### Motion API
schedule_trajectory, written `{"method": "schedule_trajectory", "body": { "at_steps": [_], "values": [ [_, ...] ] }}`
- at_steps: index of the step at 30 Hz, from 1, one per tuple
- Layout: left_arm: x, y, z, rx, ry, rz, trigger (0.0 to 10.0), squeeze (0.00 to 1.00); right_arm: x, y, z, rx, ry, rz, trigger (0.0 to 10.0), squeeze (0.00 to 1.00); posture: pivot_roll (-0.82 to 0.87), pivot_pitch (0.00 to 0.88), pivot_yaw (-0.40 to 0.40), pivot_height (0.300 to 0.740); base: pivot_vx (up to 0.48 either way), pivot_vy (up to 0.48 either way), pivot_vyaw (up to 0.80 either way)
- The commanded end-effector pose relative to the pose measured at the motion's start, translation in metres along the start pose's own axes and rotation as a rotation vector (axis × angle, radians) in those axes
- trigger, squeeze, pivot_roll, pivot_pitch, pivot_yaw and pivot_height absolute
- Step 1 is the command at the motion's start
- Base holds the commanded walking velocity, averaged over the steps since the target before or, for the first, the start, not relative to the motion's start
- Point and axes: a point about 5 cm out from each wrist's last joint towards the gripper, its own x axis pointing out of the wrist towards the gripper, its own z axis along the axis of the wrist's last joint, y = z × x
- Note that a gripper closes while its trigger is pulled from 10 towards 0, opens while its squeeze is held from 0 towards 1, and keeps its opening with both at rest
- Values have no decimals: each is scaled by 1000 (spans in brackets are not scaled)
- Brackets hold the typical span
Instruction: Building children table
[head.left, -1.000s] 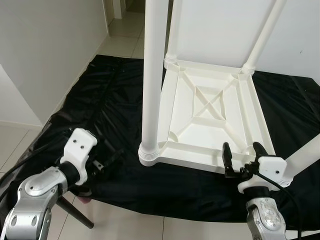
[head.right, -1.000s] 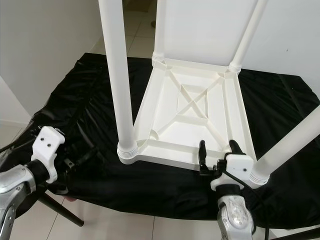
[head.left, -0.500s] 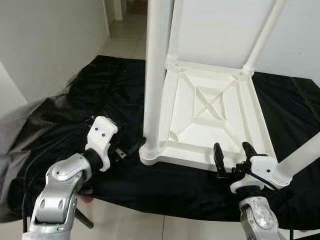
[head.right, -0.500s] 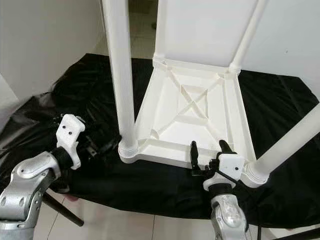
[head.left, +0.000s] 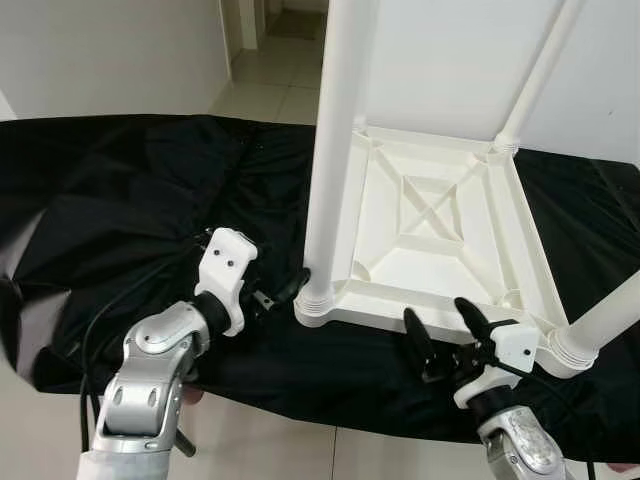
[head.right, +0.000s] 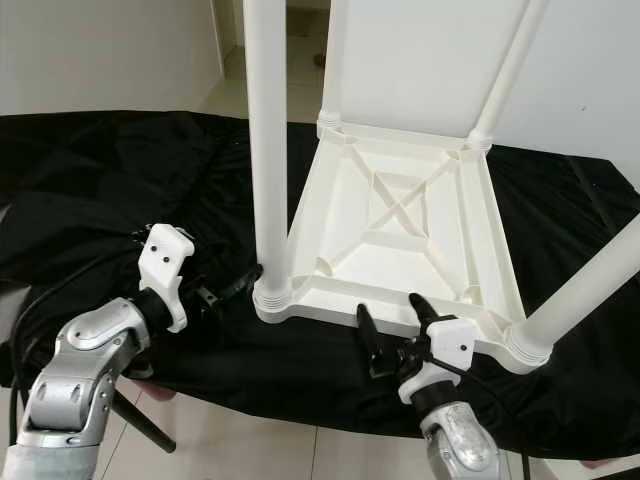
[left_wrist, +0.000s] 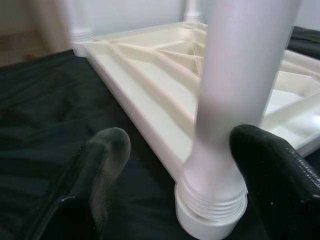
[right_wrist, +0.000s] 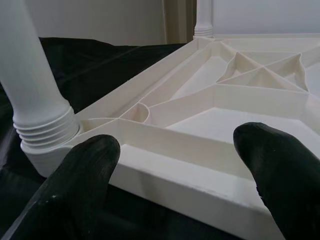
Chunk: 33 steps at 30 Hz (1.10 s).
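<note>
Head views: white plastic children's table (head.left: 440, 230) upside down on black cloth (head.left: 120, 200) over a worktable on the tiled floor (head.left: 270, 80), ribbed underside up with a cross brace in the middle. Legs screwed into the corners, pointing up: near-left leg (head.left: 335, 150), near-right leg (head.left: 610, 320) leaning out to the right, far-right leg (head.left: 540, 70). Left pincer (head.left: 285, 292) above the cloth, just beside the threaded base of the near-left leg, one fingertip touching or almost touching the collar. Right pincer (head.left: 445, 335) in front of the table's near edge, fingers spread, tips up, between the two near legs and closer to the right one.

Left wrist view: left pincer fingers (left_wrist: 100, 170) spread wide, either side of the near-left leg's base (left_wrist: 220, 165); leg between them, contact with the pads cannot be told. Table frame rim (left_wrist: 140, 105) running away behind.

Right wrist view: right pincer fingers (right_wrist: 80, 170) spread, nothing pinched, facing the table's near rim (right_wrist: 190, 165). Threaded collar of a leg (right_wrist: 42, 125) off to one side, ribs of the underside beyond.
</note>
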Motion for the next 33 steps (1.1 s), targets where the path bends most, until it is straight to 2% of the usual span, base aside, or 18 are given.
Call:
{"method": "schedule_trajectory", "body": {
  "at_steps": [1, 4, 8, 10, 11, 14, 21, 22, 23, 26, 33],
  "values": [
    [8, -3, 6, 7, -32, 32, 10000, 0, 0, -2, 0, 15, 11, 24, 10000, 0, -26, 69, 36, 740, 0, 0, 0],
    [17, -15, 7, -5, -47, -10, 10000, 0, 4, -6, 2, -1, 7, 46, 10000, 0, -27, 71, 39, 740, 0, 0, 0],
    [20, -22, 8, -14, -52, -35, 10000, 0, 5, -6, 3, -4, 6, 62, 10000, 0, -28, 73, 40, 740, 0, 0, 0],
    [25, -30, 10, -21, -63, -64, 10000, 0, 7, -4, 4, -2, 8, 96, 10000, 0, -29, 81, 44, 740, 0, 0, 0],
    [29, -39, 11, -22, -69, -99, 10000, 0, 9, -5, 5, -3, 10, 111, 10000, 0, -29, 85, 46, 740, 0, 0, 0],
    [29, -40, 8, -14, -57, -107, 10000, 0, 10, -6, 5, -9, 10, 113, 10000, 0, -34, 91, 52, 740, 0, 0, 0],
    [21, -28, -3, 20, -6, -63, 10000, 0, 9, -8, 6, -11, 14, 122, 10000, 0, -36, 96, 57, 740, 0, 0, 0],
    [15, -21, -9, 47, 23, -46, 10000, 0, 8, -9, 6, -15, 17, 120, 10000, 0, -36, 99, 59, 740, 0, 0, 0],
    [15, -21, -9, 47, 23, -46, 10000, 0, 8, -9, 6, -15, 17, 120, 10000, 0, -36, 99, 59, 740, 0, 0, 0],
    [3, -3, -18, 102, 77, 9, 10000, 0, 9, -10, 5, -17, 23, 118, 10000, 0, -28, 102, 55, 740, 0, 0, 0],
    [9, 9, -17, 114, 74, 68, 10000, 0, 13, -8, 6, -15, 20, 135, 10000, 0, -28, 106, 45, 740, 0, 0, 0]
  ]
}}
